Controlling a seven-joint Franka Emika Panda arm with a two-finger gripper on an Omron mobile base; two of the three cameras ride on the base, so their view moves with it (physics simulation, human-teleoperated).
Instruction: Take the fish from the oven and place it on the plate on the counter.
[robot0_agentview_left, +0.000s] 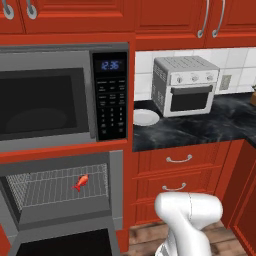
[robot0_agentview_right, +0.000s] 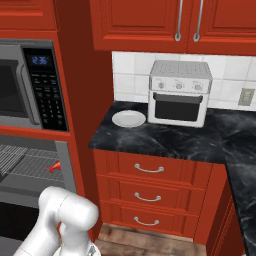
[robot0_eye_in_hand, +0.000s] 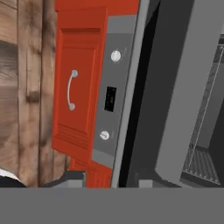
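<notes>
Gripper state cannot be told: the hand view looks out along the gripper, but the fingertips are lost at its bottom edge, so whether they stand apart or together is unclear. That rolled view looks at the oven's (robot0_eye_in_hand: 114, 92) control strip with its two round knobs, a red drawer front (robot0_eye_in_hand: 76, 83) beside it, and the open cavity with a patch of wire rack (robot0_eye_in_hand: 202, 162) further in. So the hand seems to sit low, close in front of the oven and just off its control side.

Farther in, the fish (robot0_agentview_left: 81, 182) lies on the wire rack inside the open oven, toward the right half of the rack in the left base view. From the hand it lies inward and beyond the door opening. Its long axis runs on a slant, one end up and to the right, the other down and to the left; which end is the head I cannot tell.

Farthest, the plate (robot0_agentview_left: 145, 117) sits on the counter (robot0_agentview_left: 200, 130), just beside the toaster oven (robot0_agentview_left: 186, 85), bare of anything.
</notes>
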